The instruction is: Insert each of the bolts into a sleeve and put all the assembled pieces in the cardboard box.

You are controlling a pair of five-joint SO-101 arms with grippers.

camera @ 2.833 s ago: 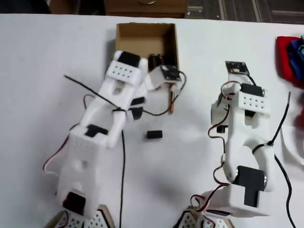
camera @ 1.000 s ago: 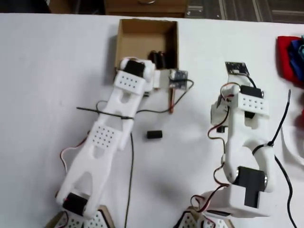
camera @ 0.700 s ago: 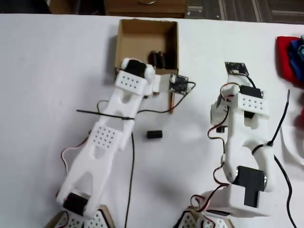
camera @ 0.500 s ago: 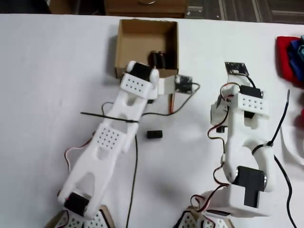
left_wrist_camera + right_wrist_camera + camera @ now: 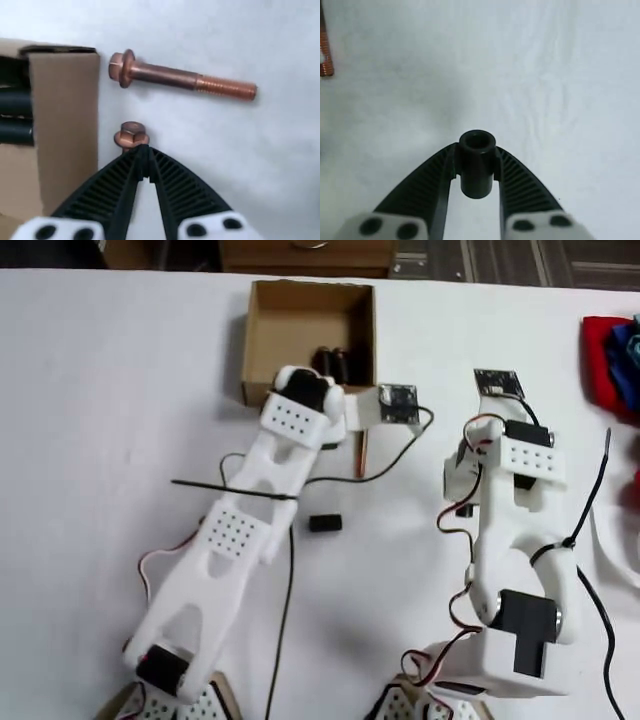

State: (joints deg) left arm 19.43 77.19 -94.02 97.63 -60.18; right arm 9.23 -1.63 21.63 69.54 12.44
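At the left, our left claw [image 5: 143, 152] is shut and empty just above a copper-coloured hex-headed bolt [image 5: 132, 135]. The bolt's head pokes out just past the tips and its shank is beneath the left finger. It sits right beside the near corner of the brown cardboard box [image 5: 62, 125], where dark cylindrical pieces [image 5: 333, 362] already lie. We judge the step in hand to be mating this bolt with the short black cylindrical sleeve [image 5: 477, 170], which the right claw [image 5: 476, 150] clamps across its sides with the open bore facing away from the wrist. To do it well, we should grip the bolt and lift clear of the box wall first, then swing towards the right arm. There we line the shank up with the bore and push straight along its axis, with both grips firm so nothing tilts. Between the arms, a second copper bolt [image 5: 182, 80] lies flat on the white worktop [image 5: 100, 390] just beside the box corner. A loose black sleeve [image 5: 325, 523] lies nearer the arm bases, and a low sweep could knock either one. Far right, a red cloth [image 5: 610, 350] sits well apart.
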